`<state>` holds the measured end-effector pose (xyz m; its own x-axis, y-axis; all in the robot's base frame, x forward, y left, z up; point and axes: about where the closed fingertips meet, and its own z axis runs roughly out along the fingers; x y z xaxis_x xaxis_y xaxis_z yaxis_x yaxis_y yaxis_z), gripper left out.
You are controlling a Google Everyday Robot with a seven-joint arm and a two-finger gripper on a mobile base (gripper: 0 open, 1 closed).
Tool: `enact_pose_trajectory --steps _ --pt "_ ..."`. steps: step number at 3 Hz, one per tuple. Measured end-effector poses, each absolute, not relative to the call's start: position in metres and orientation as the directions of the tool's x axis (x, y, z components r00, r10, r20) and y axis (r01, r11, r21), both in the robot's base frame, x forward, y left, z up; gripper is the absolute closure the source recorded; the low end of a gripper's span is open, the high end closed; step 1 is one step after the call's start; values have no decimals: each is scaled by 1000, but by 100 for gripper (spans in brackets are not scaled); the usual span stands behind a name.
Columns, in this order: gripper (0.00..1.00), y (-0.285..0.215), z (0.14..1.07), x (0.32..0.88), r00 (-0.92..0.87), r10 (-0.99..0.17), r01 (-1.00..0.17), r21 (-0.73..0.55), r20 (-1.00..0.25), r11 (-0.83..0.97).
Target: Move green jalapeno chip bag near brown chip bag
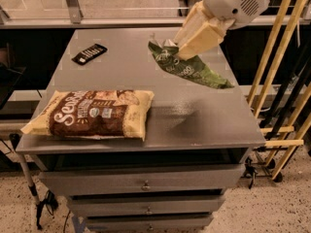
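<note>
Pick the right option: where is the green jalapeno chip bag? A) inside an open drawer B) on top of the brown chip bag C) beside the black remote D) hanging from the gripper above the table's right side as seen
D: the gripper holds the green jalapeno chip bag lifted over the table, its shadow on the top below; the brown chip bag lies front left.

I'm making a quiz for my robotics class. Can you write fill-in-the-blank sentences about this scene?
1. The gripper holds the green bag in the air above the ____.
2. The brown bag lies nearer the front edge than the black ____.
3. Beneath that surface are three ____.
Missing words: table; remote; drawers.
</note>
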<state>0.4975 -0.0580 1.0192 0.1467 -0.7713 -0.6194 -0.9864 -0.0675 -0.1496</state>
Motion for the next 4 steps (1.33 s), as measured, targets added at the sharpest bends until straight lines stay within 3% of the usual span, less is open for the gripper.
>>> enact_pose_trajectory --steps 4 --pt "100 -30 991 481 163 -820 -986 -123 -548 -114"
